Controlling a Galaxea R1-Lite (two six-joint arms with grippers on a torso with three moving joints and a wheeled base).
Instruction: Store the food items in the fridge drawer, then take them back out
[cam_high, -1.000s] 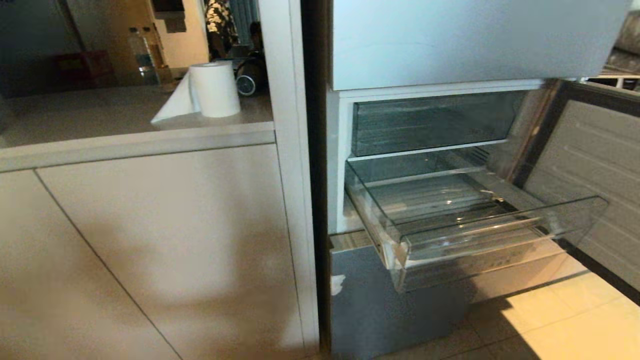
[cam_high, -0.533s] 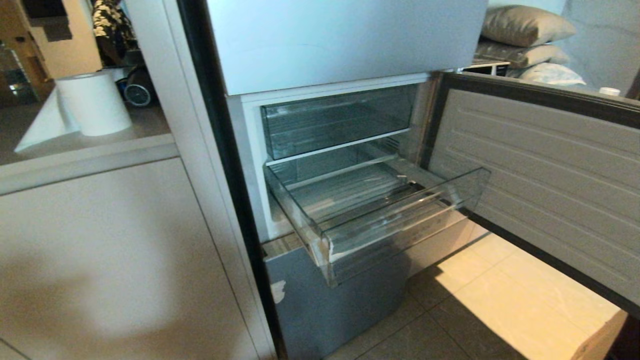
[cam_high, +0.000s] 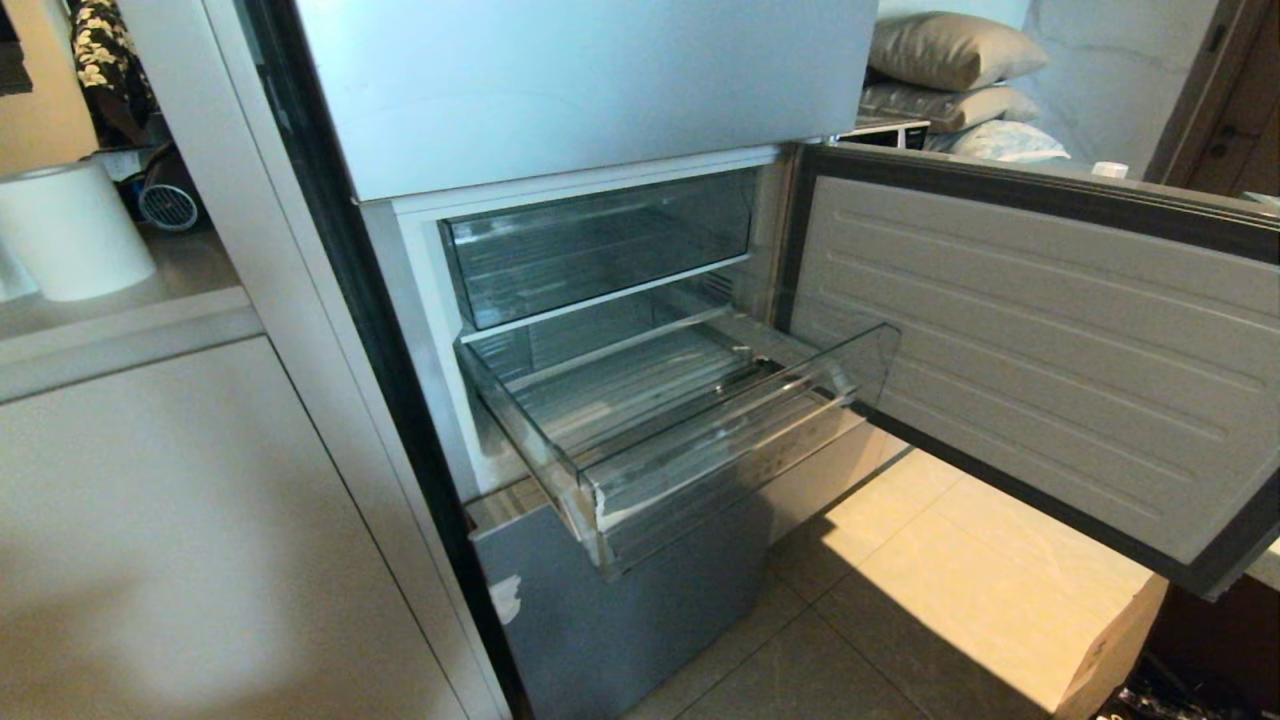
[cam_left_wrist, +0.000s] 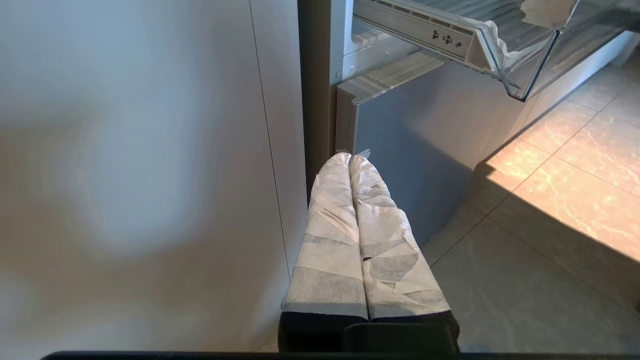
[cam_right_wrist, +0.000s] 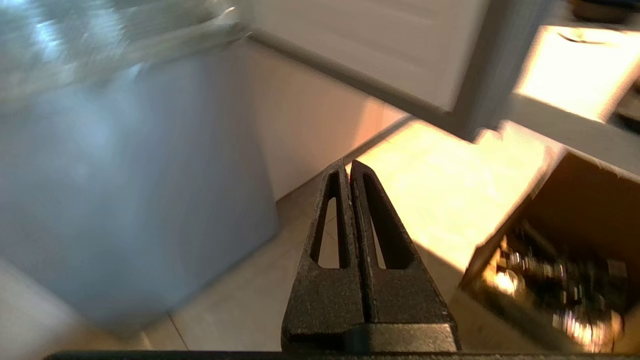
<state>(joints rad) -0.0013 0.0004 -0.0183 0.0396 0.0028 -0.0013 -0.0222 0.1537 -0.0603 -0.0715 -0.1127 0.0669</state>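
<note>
Fridge (cam_high: 580, 90) fills the middle of the head view, its upper door shut, the freezer door (cam_high: 1020, 350) swung wide open to the right. White cabinet (cam_high: 180, 540) stands to the left of the fridge, a narrow dark gap between them; a paper roll (cam_high: 70, 230) sits on the counter at far left. Tiled floor (cam_high: 960, 590) lies in front, part sunlit, part in shadow.

Inside the open compartment: an upper clear drawer (cam_high: 600, 245) pushed in, and below it the fridge drawer (cam_high: 680, 420) – pulled out toward the near side, ribbed floor visible, torn white tape on its near left corner. No fruit shows in it, nor in any view.

A cardboard box (cam_right_wrist: 565, 250) stands on the floor at near right, holding blurred shiny things I cannot identify.

Left gripper (cam_left_wrist: 350, 160) – wrapped in white tape, fingers pressed together, holding nothing, low beside the cabinet and the grey lower fridge front. Right gripper (cam_right_wrist: 348, 167) – black fingers closed together, empty, over the floor between fridge and box
</note>
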